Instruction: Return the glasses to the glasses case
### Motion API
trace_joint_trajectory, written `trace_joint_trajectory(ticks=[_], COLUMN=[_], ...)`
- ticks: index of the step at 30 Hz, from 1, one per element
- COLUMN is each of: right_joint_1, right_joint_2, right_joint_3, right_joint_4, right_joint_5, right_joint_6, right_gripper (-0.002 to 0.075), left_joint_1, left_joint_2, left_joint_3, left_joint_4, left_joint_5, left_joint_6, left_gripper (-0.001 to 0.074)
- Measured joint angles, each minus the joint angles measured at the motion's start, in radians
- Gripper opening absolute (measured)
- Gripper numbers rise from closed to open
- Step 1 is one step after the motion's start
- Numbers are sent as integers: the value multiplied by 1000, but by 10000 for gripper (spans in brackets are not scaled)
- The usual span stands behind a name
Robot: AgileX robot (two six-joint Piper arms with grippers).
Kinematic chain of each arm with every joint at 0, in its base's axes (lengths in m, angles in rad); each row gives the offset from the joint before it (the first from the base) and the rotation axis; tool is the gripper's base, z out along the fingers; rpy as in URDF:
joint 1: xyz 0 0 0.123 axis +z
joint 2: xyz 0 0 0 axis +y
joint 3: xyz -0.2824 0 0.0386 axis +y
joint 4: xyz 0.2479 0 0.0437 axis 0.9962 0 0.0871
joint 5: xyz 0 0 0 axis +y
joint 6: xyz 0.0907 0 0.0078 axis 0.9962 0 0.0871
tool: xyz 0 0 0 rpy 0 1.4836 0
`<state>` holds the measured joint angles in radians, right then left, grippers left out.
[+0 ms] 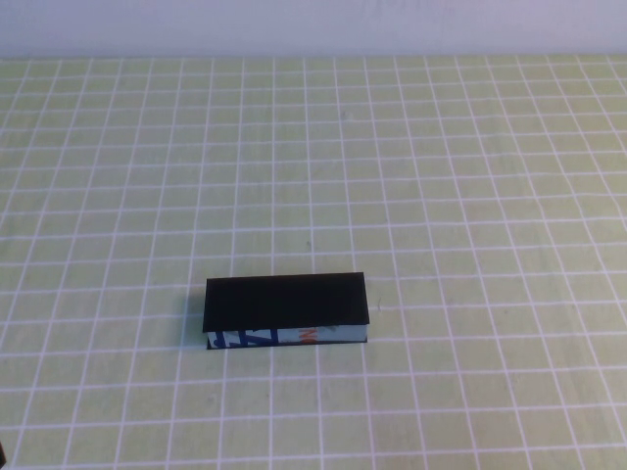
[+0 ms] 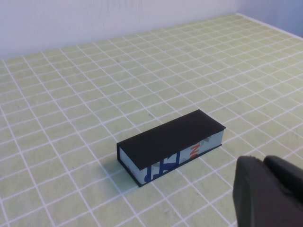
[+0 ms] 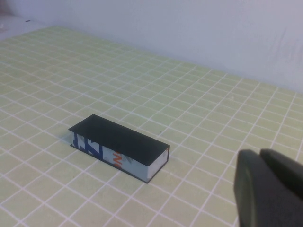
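Note:
The glasses case [image 1: 286, 309] is a closed black box with a light blue side strip printed in dark blue and orange. It lies flat on the green checked cloth, a little left of the middle and towards the front. It also shows in the left wrist view [image 2: 171, 144] and in the right wrist view [image 3: 118, 152]. The glasses are not in view. My left gripper [image 2: 265, 163] is shut and empty, held back from the case. My right gripper [image 3: 260, 156] is shut and empty, also well back from the case. Only a small dark bit of one gripper shows in the high view.
The green cloth with a white grid [image 1: 441, 176] covers the whole table up to a pale wall [image 1: 313, 24] at the back. Nothing else lies on it.

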<state>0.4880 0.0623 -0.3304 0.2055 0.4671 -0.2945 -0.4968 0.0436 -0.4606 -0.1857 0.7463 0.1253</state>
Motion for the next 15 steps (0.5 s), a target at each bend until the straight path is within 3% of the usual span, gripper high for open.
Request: trace_joint_trajectory(ticks=[8, 15], right_joint_1=[0, 0], right_joint_2=[0, 0], right_joint_3=[0, 0], right_joint_4=[1, 2], right_joint_5=[2, 2], right_joint_6=[0, 0], right_gripper=[-18, -18], left_joint_1=[0, 33], left_joint_2=[0, -32], left_joint_3=[3, 116], left_joint_4=[0, 19], left_joint_5=[-3, -177], left_joint_6=[0, 0], left_gripper=[-3, -3])
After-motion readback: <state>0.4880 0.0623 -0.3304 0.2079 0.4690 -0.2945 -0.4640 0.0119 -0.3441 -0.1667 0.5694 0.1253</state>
